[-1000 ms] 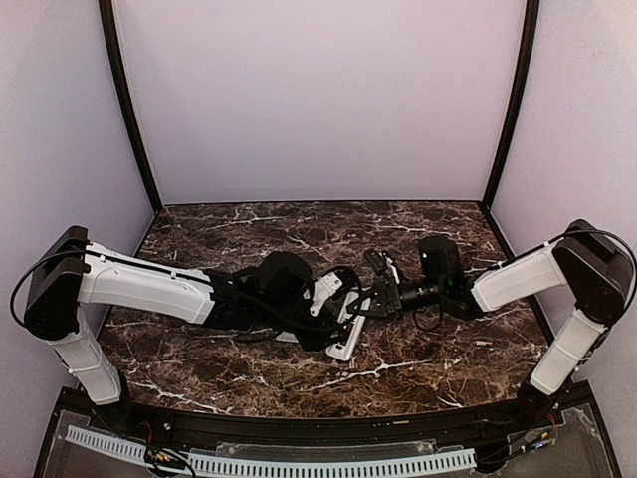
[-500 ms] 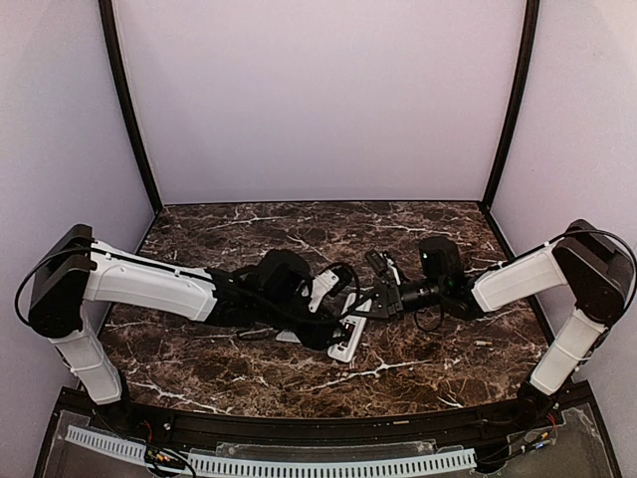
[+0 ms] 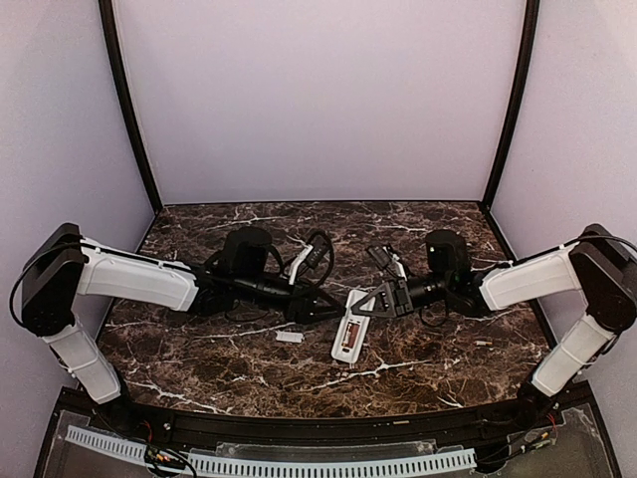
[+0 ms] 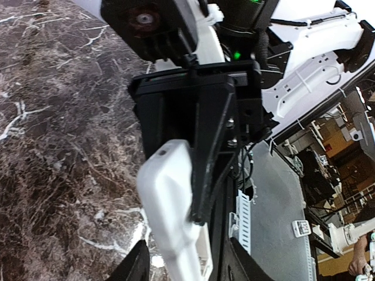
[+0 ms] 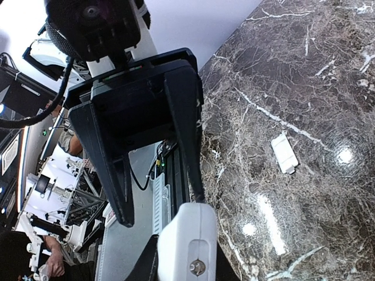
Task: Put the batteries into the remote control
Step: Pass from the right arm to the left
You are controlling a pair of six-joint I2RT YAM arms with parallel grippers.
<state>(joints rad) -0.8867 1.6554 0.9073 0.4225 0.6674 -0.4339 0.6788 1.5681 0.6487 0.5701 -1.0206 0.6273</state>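
White remote (image 3: 350, 334), where is it?

Your remote is held back-up above the brown marble table (image 3: 199, 368). It is in the middle, between the two arms, with its long side running toward you in the overhead view. The recessed compartment faces the camera.

And my right gripper (image 3: 363, 303)?

You have it at the remote's far end, low over the table. In the right wrist view the white end sits between the two fingers and fills the gap, so your right gripper is closed onto the remote. The left wrist camera shows you the same grip from the other side, where a black finger (image 4: 205, 175) runs along the remote's edge.

Left gripper (image 3: 328, 305)?

Yours is spread wide with nothing between its fingers. It sits just beside the remote's far end, on the left, facing the right gripper. The right wrist view shows you both of its fingers (image 5: 111, 175) apart and bare.

Anything loaded?

From above you can see a reddish-brown patch in the compartment. It may be a battery (image 3: 348, 346), but it is too small to be sure, and I can't tell how many are in.

The cover?

Your small flat white cover (image 3: 289, 337) lies on the marble to the left of the remote, near it but not touching. In the overhead view it is below the left gripper.
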